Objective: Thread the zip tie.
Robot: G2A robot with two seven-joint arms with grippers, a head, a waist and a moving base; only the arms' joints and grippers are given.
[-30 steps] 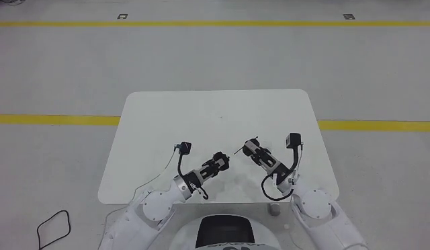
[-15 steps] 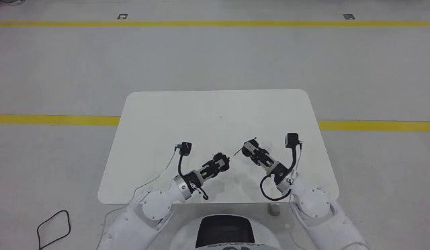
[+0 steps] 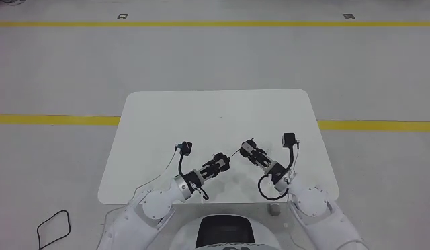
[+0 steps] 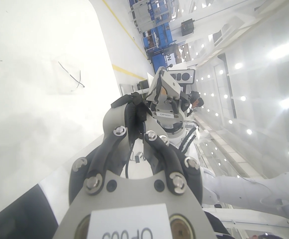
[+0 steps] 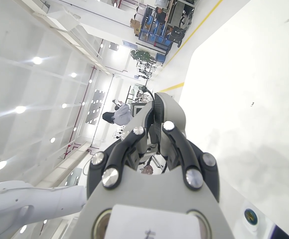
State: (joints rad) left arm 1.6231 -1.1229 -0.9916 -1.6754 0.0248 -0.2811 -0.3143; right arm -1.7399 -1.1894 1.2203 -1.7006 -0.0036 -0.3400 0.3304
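Over the table's (image 3: 215, 109) near middle, the left gripper (image 3: 222, 160) and right gripper (image 3: 246, 147) are held high, angled tip toward tip with fingers drawn together, and the black zip tie (image 4: 71, 75) is seen on the table between them.

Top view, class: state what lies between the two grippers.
In the top view a thin dark strand, apparently the zip tie, crosses the short gap between the left gripper and the right gripper, above the white table.
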